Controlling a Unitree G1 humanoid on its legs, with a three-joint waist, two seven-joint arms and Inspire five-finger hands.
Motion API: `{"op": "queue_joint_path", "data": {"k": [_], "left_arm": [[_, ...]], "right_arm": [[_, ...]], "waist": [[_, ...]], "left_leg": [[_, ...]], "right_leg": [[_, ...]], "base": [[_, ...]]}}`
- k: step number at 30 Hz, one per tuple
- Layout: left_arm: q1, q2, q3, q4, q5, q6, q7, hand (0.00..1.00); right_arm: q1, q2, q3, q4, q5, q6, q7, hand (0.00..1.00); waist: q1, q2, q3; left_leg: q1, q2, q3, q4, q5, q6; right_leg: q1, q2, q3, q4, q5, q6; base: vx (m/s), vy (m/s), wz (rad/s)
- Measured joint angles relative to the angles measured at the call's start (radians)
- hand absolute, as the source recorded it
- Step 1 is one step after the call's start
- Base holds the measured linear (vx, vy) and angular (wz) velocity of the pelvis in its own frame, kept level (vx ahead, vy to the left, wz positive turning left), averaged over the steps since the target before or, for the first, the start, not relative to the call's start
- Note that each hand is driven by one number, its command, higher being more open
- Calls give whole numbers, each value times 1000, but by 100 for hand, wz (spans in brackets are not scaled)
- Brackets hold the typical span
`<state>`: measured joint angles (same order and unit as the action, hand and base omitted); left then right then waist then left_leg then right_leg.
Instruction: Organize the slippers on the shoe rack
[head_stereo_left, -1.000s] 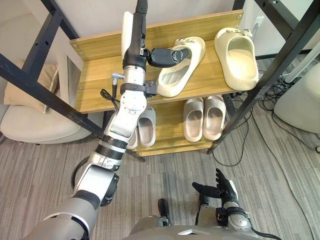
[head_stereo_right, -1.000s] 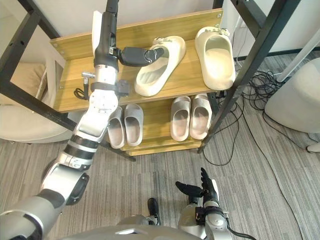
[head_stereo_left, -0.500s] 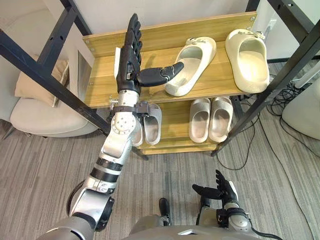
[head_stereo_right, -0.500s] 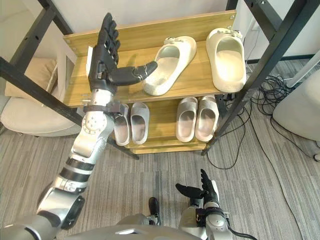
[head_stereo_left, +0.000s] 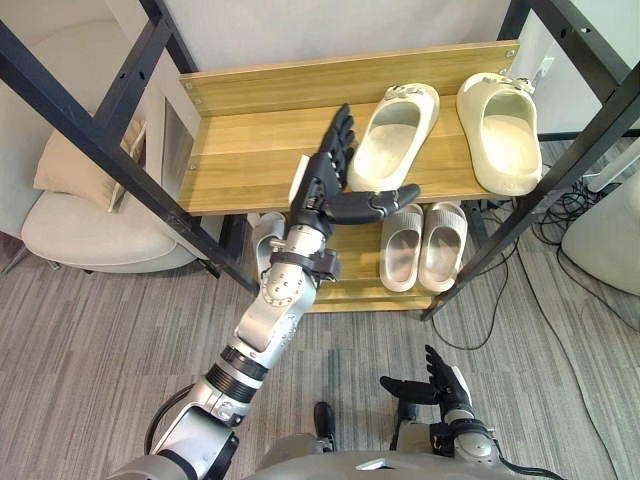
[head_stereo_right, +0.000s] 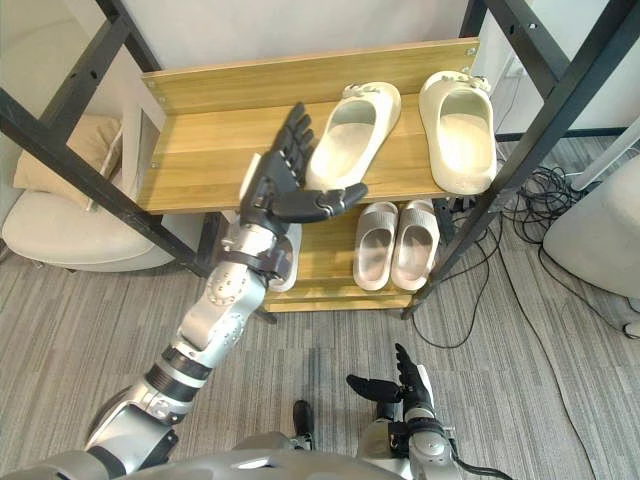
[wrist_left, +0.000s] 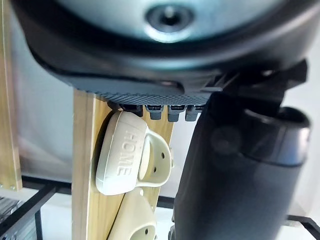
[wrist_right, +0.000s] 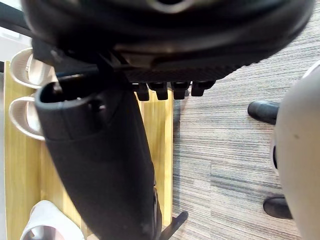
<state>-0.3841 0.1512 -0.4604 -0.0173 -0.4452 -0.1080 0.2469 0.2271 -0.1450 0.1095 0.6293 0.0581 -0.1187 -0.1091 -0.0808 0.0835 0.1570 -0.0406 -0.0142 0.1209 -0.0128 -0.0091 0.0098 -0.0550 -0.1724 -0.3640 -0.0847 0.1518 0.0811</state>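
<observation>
The left cream slipper (head_stereo_left: 390, 140) lies on the top shelf (head_stereo_left: 250, 150) of the shoe rack (head_stereo_left: 300, 85), right of the middle. Its long axis runs front to back with a slight slant: the heel is at the shelf's front edge and the strapped toe end points toward the back board, leaning right. The right cream slipper (head_stereo_left: 497, 130) lies beside it and apart, near the rack's right end. It also points toe to the back, and sits straighter.

From my head cameras the left hand (head_stereo_left: 322, 190) is raised in front of the shelf, just left of the left cream slipper's heel. Its fingers are straight and spread and it holds nothing. Its thumb (head_stereo_left: 375, 203) sticks out to the right, below the heel; I cannot tell whether it touches. The left wrist camera shows that slipper (wrist_left: 127, 160) past the fingers.

A pair of grey slippers (head_stereo_left: 422, 248) sits side by side on the lower shelf (head_stereo_left: 345, 285), toes to the back. My right hand (head_stereo_left: 443, 385) hangs low over the floor (head_stereo_left: 100, 340), relaxed and empty. A pale chair (head_stereo_left: 80, 225) stands left of the rack.
</observation>
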Motion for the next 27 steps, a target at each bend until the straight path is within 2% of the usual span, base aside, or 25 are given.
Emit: {"op": "queue_joint_path", "data": {"k": [8, 14, 21, 27], "left_arm": [[-14, -61, -153, 1, 4, 7, -17, 100], [-58, -68, -164, 4, 4, 10, -4, 100], [-148, -68, -182, 47, 7, 10, 13, 100], [-150, -60, -164, 92, 25, 13, 12, 100]], "right_arm": [[0, 1, 1, 12, 0, 0, -7, 100], [0, 1, 7, 14, 1, 2, -10, 100], [4, 5, 31, 14, 1, 8, -10, 100], [5, 15, 30, 14, 1, 9, -10, 100]], "waist": [[-2, -1, -17], [-3, -4, -24], [-9, -28, -41], [-18, -36, -43]], "left_leg": [[3, 0, 0, -7, 1, 0], [6, -2, -3, -8, 2, -1], [20, -9, -3, -17, 7, -1], [28, -13, 1, -23, 7, -2]], "right_leg": [[0, 0, -1, 0, -2, 2], [5, -2, -6, 0, -2, 2], [15, -9, -7, 0, 0, 5], [19, -13, -2, -1, 3, 9]], "base": [[0, 0, 0], [0, 0, 1], [0, 0, 0], [-25, 21, -2]]}}
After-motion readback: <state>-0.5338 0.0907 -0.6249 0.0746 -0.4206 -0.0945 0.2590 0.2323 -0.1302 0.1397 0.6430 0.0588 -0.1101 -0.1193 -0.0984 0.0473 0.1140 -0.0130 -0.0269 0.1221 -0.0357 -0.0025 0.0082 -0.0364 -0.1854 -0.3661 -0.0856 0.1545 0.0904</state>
